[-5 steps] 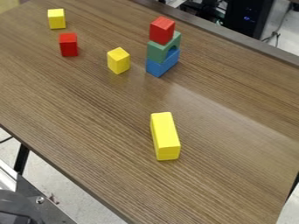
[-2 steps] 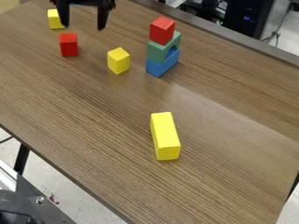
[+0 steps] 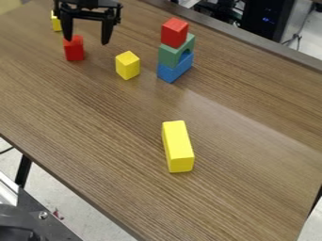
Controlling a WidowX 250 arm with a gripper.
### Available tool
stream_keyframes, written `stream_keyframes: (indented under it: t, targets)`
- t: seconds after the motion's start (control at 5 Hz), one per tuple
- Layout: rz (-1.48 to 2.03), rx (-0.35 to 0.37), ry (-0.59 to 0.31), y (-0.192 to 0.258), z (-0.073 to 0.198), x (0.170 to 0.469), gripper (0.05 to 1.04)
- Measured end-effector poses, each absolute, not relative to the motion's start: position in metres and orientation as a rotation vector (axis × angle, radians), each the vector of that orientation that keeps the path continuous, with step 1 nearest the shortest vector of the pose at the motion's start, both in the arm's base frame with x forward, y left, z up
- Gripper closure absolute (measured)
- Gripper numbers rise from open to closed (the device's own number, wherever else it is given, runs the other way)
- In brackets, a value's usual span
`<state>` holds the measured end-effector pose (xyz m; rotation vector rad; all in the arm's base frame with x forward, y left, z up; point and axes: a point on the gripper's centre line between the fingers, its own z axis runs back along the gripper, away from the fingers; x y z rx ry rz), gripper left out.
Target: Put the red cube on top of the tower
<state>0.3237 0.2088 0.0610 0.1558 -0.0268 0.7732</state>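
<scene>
Has come lower since the earlier frame with the gripper (image 3: pixel 87 41), opened wide at the fingers and holding nothing. Can see the lone red cube (image 3: pixel 74 51) on the table (image 3: pixel 113 122), apart from the tower (image 3: pixel 170 55).

Tabletop (image 3: pixel 94 113): wood-grained, smooth, softly glossy in front of the tower (image 3: pixel 168 55)
Tower: smooth, mostly matt; painted wood or plastic, hard to say from here
Long yellow block (image 3: pixel 178 143), in front of the tower: smooth, low sheen
Gripper (image 3: pixel 87 41), left of the tower: matt black
Screw (image 3: pixel 43 215), well in front of the tower: shiny metal
</scene>
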Motion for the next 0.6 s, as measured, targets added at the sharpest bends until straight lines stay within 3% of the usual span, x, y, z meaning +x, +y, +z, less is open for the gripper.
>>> stream_keyframes:
  t: [0.6]
  targets:
    - [0.775,0.078,0.019,0.24,0.05,0.322,0.085]
